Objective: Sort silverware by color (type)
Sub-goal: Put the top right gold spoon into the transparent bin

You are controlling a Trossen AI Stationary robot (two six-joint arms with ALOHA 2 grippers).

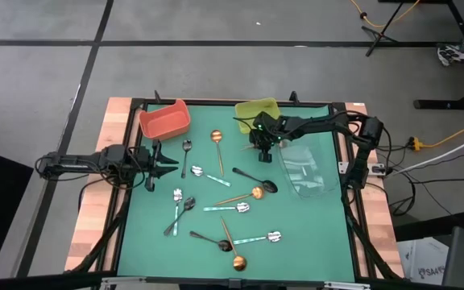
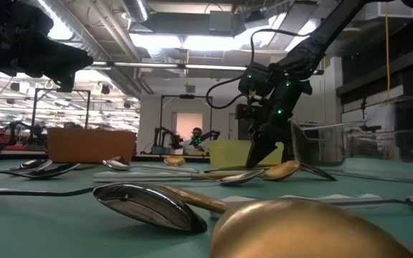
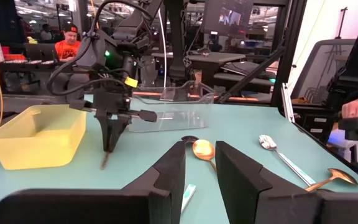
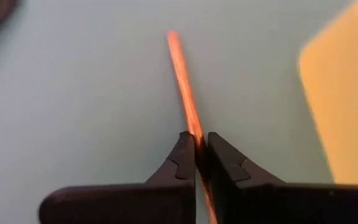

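Black, silver and copper-gold spoons lie flat on the green mat point(image 1: 296, 234): a copper one point(image 1: 217, 138) at the far side, another point(image 1: 255, 192) mid-mat, a third point(image 1: 238, 261) at the near edge, and black point(image 1: 267, 185) and silver point(image 1: 197, 171) ones between them. My right gripper point(image 1: 263, 153) stands beside the yellow-green bin point(image 1: 256, 109), shut on a slim copper handle point(image 4: 182, 81). My left gripper point(image 1: 167, 165) is open and empty at the mat's left side, near a black spoon point(image 1: 186, 147). My right gripper pinches the thin copper handle point(image 4: 194, 132) between its two fingertips point(image 4: 182, 163). The fingers point down from above, and the handle runs on past them along their length. Its lower end point(image 3: 104, 163) reaches the mat or nearly so. The spoon's bowl does not show.
A red bin point(image 1: 165, 121) stands at the far left, and a clear bin point(image 1: 308, 169) at the right under my right arm. A person in orange point(image 3: 70, 40) sits beyond the table, and a hand point(image 3: 353, 112) shows at its side.
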